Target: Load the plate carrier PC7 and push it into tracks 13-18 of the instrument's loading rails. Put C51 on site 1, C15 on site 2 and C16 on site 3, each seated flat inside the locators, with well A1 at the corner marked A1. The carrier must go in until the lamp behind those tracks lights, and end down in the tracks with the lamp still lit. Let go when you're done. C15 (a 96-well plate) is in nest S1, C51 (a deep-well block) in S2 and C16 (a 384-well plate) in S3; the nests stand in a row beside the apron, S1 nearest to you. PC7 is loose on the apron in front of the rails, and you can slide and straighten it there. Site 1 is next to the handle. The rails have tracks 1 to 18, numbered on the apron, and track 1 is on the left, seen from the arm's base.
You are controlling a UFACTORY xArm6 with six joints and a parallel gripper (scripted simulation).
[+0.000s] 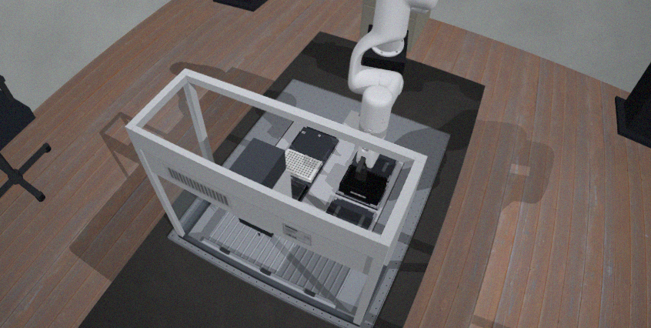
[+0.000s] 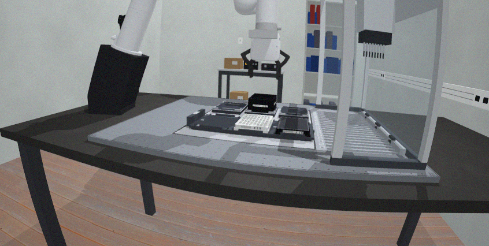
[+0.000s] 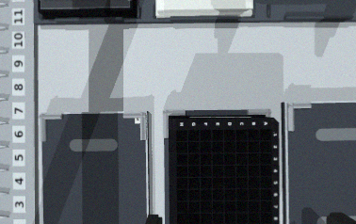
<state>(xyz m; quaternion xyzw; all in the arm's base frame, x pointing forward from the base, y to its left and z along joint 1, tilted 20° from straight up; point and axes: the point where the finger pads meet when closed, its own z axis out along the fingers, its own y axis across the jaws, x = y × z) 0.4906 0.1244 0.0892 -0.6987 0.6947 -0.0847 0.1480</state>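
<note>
The black deep-well block C51 (image 3: pixel 224 169) sits in the middle nest, also seen in the side view (image 2: pixel 262 101) and from above (image 1: pixel 362 185). My gripper (image 2: pixel 265 68) is open and empty, hanging some way straight above the block. The carrier PC7 (image 2: pixel 249 130) lies on the apron with its handle (image 2: pixel 195 115) toward the arm's base. The white 96-well plate C15 (image 2: pixel 254 122) is on its middle site. The dark 384-well plate C16 (image 2: pixel 293 123) is on the site nearest the rails. The site next to the handle (image 2: pixel 215 120) is empty.
Empty nests flank the block: one toward the rails (image 3: pixel 94 165), one toward the base (image 3: pixel 332 160). Numbered tracks (image 3: pixel 19 110) run along the wrist view's left edge. The white instrument frame (image 1: pixel 272 175) and its pipetting head (image 2: pixel 374 15) stand over the rails (image 2: pixel 359 135).
</note>
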